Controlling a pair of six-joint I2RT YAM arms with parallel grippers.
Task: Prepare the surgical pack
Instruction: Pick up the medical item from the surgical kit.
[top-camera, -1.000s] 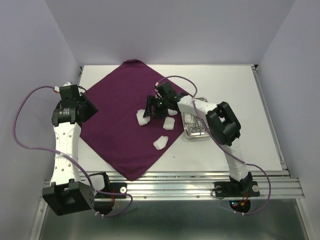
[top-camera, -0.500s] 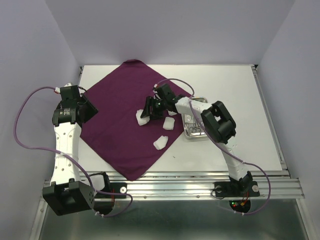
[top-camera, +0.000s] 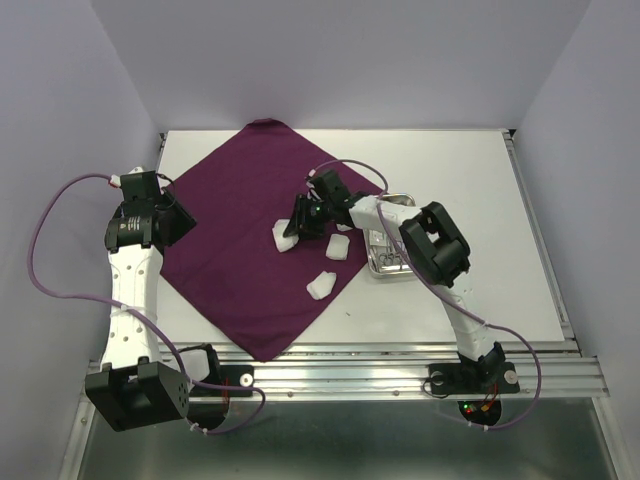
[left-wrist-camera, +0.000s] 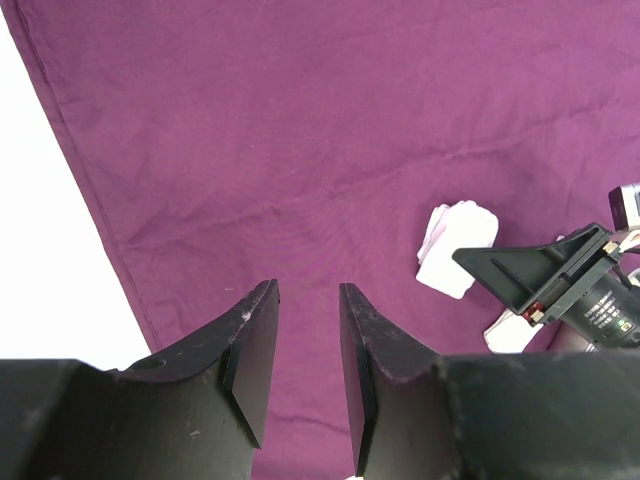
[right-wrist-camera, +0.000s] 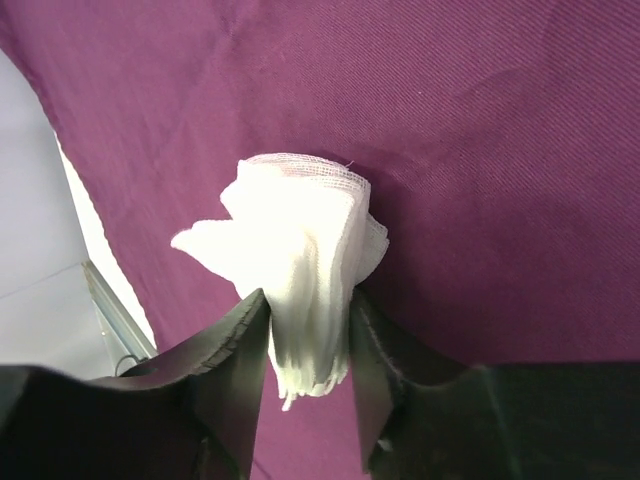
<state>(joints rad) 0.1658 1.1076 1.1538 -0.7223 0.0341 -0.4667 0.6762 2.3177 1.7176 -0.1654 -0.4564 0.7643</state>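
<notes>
One white table (top-camera: 450, 170) carries everything, and on its left half lies one large dark purple cloth (top-camera: 240, 200), spread flat and turned like a diamond, with one corner at the far edge and another at the near edge. Two arms reach over it: the left arm (top-camera: 130, 290) stands along the cloth's left corner, and the right arm (top-camera: 440, 250) bends across to the middle of the cloth. One small steel tray (top-camera: 385, 275) sits on the bare table just beside the cloth's right corner, partly under the right arm; thin metal instruments (top-camera: 392, 262) lie inside it, too small to count. There are four white gauze pads, all on the right part of the cloth. One gauze pad (top-camera: 284, 237) is bunched upright between the two fingers of the right gripper (right-wrist-camera: 308, 310), which press it from both sides while its lower end touches the cloth. The second pad (top-camera: 339, 246) lies just right of that gripper, and the third pad (top-camera: 321, 285) lies nearer the cloth's near-right edge, apart from both; the fourth is partly hidden under the right arm. The left gripper (left-wrist-camera: 307, 292) hangs over the cloth near its left edge, its two fingers parted by a narrow gap with nothing between them.
</notes>
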